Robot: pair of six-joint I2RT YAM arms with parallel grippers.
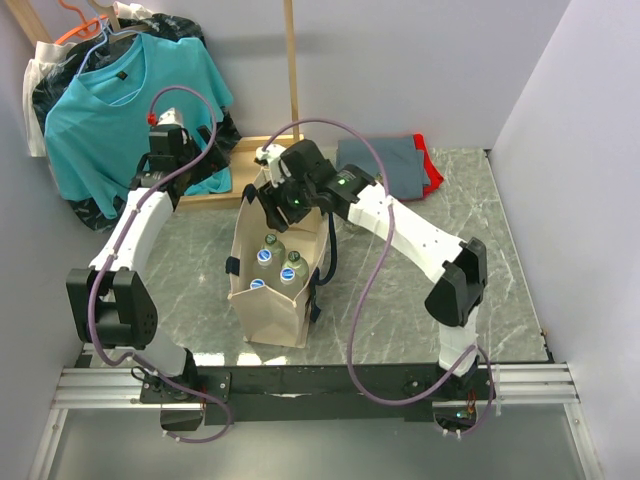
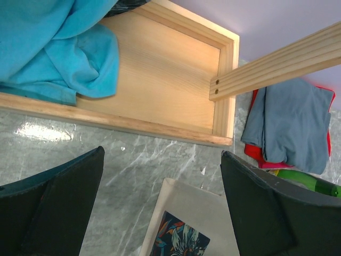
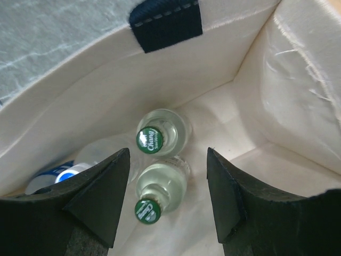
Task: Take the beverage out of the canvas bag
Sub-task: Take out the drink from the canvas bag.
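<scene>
The beige canvas bag [image 1: 268,320] stands upright mid-table with its mouth open. Inside it are two clear glass beverage bottles with green caps [image 3: 160,130] [image 3: 154,192], standing close together, and plastic bottles with blue caps [image 3: 66,174] to their left. My right gripper [image 3: 168,154] hangs open just above the bag's mouth at its far edge [image 1: 285,205]; the nearer green-capped bottle lies below the gap between its fingers, untouched. My left gripper [image 2: 162,152] is open and empty over the marble floor beyond the bag's corner [image 2: 202,213], at the back left [image 1: 200,150].
A wooden frame [image 2: 160,69] with an upright post [image 1: 291,60] stands behind the bag, and a teal shirt [image 1: 110,90] hangs over it. Folded grey and red cloth [image 1: 395,165] lies at the back right. Black strap handles [image 3: 166,21] are sewn to the bag wall.
</scene>
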